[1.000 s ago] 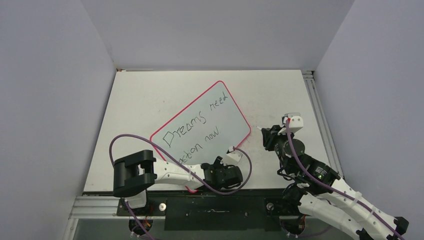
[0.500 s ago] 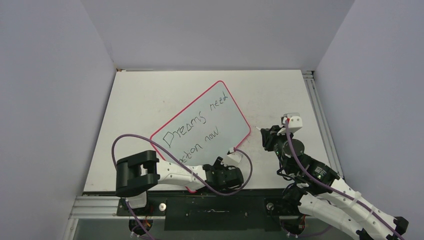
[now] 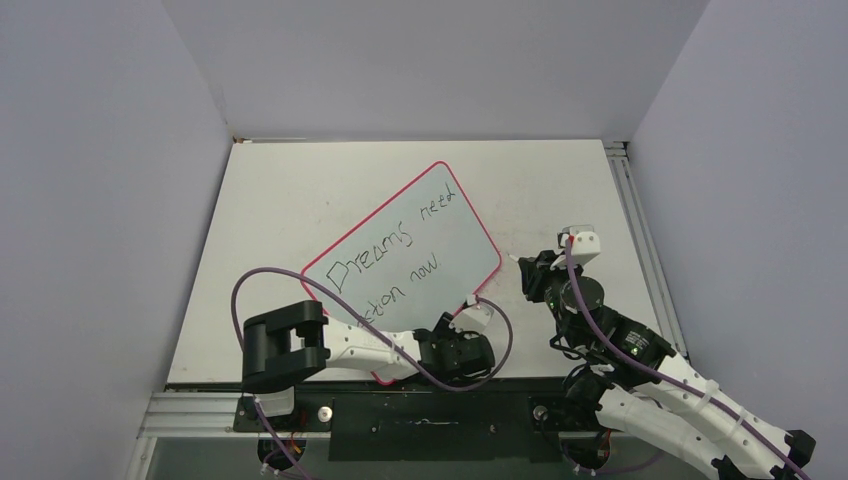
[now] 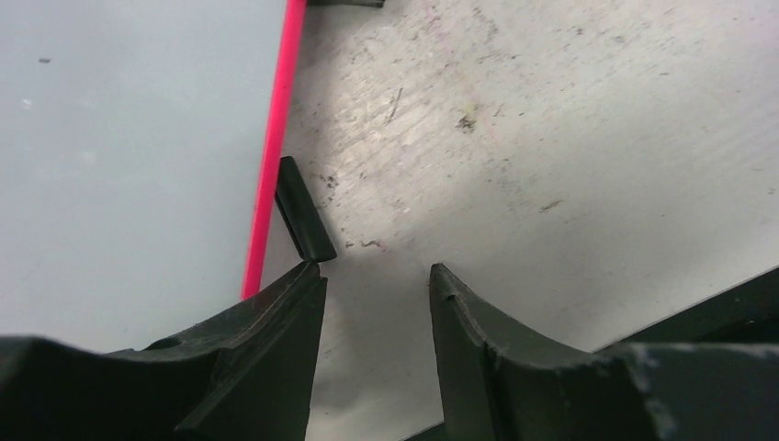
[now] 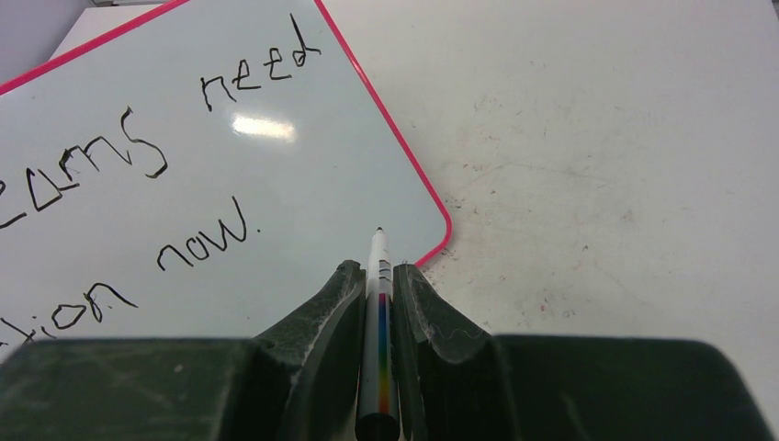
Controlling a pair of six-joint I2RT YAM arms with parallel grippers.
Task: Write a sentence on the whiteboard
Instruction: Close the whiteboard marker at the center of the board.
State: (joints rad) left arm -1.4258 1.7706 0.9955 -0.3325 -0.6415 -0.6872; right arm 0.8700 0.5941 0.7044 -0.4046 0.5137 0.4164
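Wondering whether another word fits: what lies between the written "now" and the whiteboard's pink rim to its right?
Only bare surface of the large white pink-rimmed whiteboard follows the handwritten black "now", as the right wrist view shows.

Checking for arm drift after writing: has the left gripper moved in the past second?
Yes. In the top view the left gripper has shifted slightly to the right, judged against the whiteboard, which has stayed put.

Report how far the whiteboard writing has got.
Done: the sentence stands in two rows on the whiteboard, ending "now" with a full stop. In hand: the right gripper is shut on the marker, off the board's corner; the left gripper is open at its rim. Left: probably nothing to write.
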